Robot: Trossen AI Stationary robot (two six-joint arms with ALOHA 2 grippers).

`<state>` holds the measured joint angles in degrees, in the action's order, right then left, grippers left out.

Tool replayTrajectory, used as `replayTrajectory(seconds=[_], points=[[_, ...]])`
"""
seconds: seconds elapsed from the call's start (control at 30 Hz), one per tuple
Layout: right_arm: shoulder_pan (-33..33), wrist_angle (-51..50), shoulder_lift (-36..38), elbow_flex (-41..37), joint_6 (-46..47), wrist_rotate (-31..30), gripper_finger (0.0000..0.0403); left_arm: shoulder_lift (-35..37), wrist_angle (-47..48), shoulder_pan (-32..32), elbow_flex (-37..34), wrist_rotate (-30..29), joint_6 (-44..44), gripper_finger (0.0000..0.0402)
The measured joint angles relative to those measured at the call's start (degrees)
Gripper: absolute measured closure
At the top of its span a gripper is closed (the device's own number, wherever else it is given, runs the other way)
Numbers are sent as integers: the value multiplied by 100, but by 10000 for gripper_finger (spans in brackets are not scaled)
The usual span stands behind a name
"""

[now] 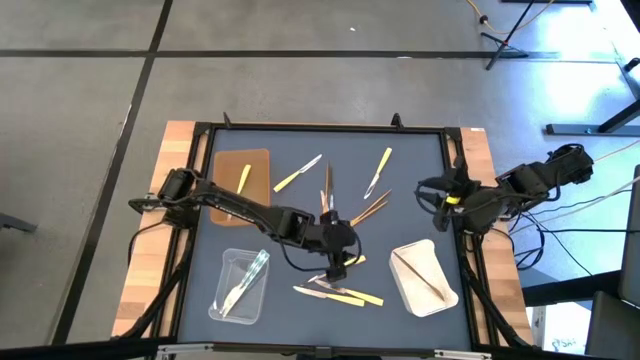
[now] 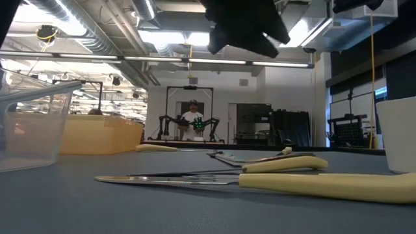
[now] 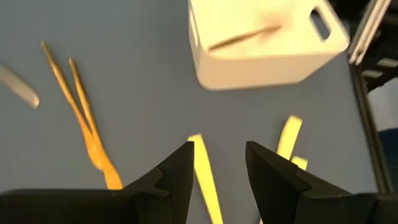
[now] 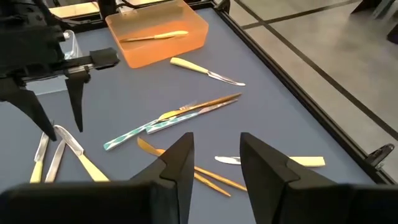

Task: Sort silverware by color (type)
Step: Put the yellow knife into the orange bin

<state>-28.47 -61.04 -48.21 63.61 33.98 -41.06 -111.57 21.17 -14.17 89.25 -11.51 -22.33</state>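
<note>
My left gripper (image 1: 337,268) hangs open above a cluster of pale yellow utensils (image 1: 335,292) that lie flat near the table's near edge. In the left wrist view its fingers (image 3: 186,171) stand on either side of a yellow utensil handle (image 3: 203,171) below them. The low view shows that gripper (image 2: 247,29) well above the table. More silverware lies mid-table: yellow-handled pieces (image 1: 298,172) (image 1: 377,172), teal-and-white-handled ones and wooden ones (image 1: 368,210). My right gripper (image 1: 425,192) waits open at the table's right edge, its fingertips (image 4: 180,158) to the right of the wooden pieces.
A brown tray (image 1: 262,160) at far left holds one yellow utensil. A clear tray (image 1: 222,262) at near left holds teal-and-white-handled utensils. A white tray (image 1: 437,300) at near right holds a wooden one. Black rails (image 1: 320,127) frame the mat. A person stands far off in the room (image 2: 193,120).
</note>
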Motion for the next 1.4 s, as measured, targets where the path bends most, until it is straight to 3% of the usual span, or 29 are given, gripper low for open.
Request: replayTrajectory(seconds=[0.3,0.47,0.83,1.4], points=[[-2,7,-160,-2,13,-11,285,0,32,-194,0,-134,-10,262],[-2,61,-293,-2,-9,-320,285,0,4,-322,0,-260,-159,262],[-2,898,-543,-4,-451,-442,285,-20,-30,-642,0,-771,-317,262],[-2,1135,-570,-7,-471,-444,285,-1161,-400,-705,0,-1048,-310,262]])
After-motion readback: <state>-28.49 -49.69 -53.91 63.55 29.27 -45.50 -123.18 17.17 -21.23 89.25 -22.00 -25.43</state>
